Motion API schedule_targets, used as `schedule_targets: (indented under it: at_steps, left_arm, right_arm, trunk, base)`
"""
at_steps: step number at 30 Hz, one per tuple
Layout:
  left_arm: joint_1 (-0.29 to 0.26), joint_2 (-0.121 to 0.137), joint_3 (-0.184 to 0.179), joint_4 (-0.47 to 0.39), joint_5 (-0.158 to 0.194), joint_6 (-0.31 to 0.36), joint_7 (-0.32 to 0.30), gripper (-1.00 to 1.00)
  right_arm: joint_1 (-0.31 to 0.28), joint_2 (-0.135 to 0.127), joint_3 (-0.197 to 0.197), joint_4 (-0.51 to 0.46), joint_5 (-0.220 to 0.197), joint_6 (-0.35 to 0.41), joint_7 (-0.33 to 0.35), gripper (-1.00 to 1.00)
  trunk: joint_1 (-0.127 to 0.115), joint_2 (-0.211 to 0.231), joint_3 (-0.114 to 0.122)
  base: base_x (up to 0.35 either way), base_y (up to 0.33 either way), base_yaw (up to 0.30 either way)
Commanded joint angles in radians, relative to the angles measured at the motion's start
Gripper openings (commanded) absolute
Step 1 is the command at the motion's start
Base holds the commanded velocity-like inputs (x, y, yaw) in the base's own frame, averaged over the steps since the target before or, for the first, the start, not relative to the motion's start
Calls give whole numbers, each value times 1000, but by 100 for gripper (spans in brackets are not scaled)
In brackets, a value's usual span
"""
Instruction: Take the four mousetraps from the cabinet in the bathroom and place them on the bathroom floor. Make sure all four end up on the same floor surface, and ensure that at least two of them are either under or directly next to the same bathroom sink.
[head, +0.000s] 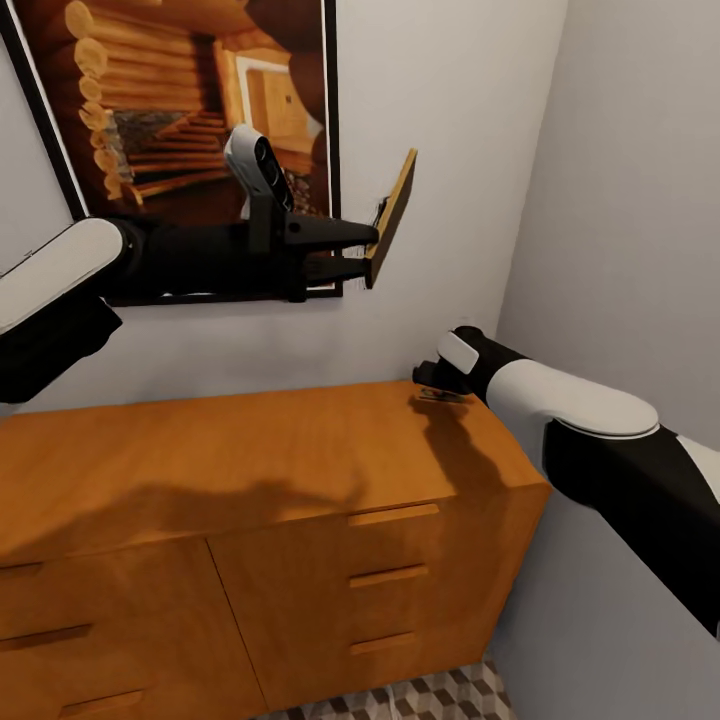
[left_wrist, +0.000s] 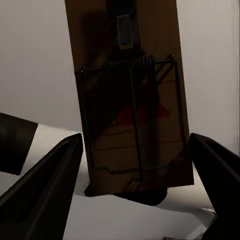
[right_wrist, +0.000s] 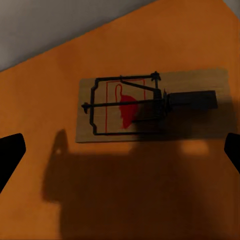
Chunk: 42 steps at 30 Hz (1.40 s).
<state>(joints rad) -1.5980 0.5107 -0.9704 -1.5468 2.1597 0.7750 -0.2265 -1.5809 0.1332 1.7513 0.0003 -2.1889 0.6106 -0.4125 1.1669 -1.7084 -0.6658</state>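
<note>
Two mousetraps in play, one held aloft and one waiting on the cabinet.

One flat tan wooden mousetrap (head: 392, 216) with dark wire springs is pinched by its lower end in the left tool (head: 368, 250), standing nearly upright before the pale wall right of the framed log-cabin picture (head: 190, 100). A second flat tan mousetrap (right_wrist: 152, 105) lies face up on the far right corner of the wide orange-brown wooden cabinet (head: 250, 470), directly beneath the right tool (head: 432, 385), whose fingers stand wide apart and empty; its long axis runs across the gap between them. That right arm is much the nearer, so a straight descent should do. Cube-patterned floor tiles (head: 440, 695) show below.
</note>
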Motion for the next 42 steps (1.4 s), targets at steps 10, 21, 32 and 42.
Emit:
schedule_targets:
  at_steps: [10,21,32,42]
  left_arm:
    - [-2,-39,5,-4,-2,-10,-115,-100]
    - [-2,-85,3,-4,-6,-10,-54,-100]
    - [-2,-119,-3,-4,-6,-10,19,-100]
    - [-2,-120,-5,-4,-6,-10,31,-100]
  right_arm:
    - [-1,0,8,0,-9,3,-5,100]
    - [12,-4,11,0,0,9,-25,100]
    - [32,-4,11,0,88,26,-26,100]
    - [41,-4,11,0,93,19,-26,100]
  trunk:
    - [0,-1,-1]
    - [0,-1,-1]
    - [0,-1,-1]
    - [0,-1,-1]
  base:
    - [0,0,0]
    - [0,0,0]
    - [131,0,0]
    - [17,0,0]
